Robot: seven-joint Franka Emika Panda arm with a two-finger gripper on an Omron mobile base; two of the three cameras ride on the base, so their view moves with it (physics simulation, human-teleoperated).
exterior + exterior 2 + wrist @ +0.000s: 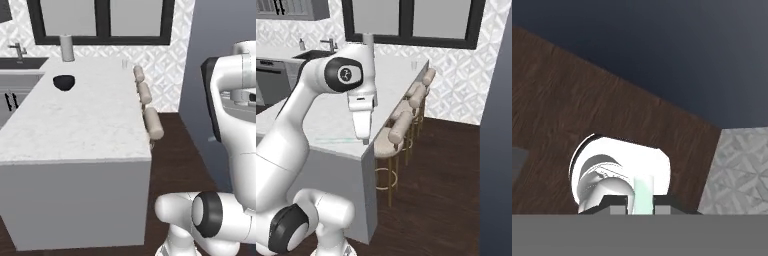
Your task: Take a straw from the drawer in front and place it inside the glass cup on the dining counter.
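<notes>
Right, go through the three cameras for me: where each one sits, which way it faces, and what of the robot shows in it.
Left base view: behind the arm's left, looking forward along the dining counter toward the window; the white arm rises at right.
Right base view: behind the arm's right, facing the same counter over the stools; arm at left, gripper hanging by the near corner.
Hand view: on the hand, looking down the shut gripper at dark wood floor; a pale green straw sits between the fingers.
Shared: both base views show the counter, the glass cup and the stools.
</notes>
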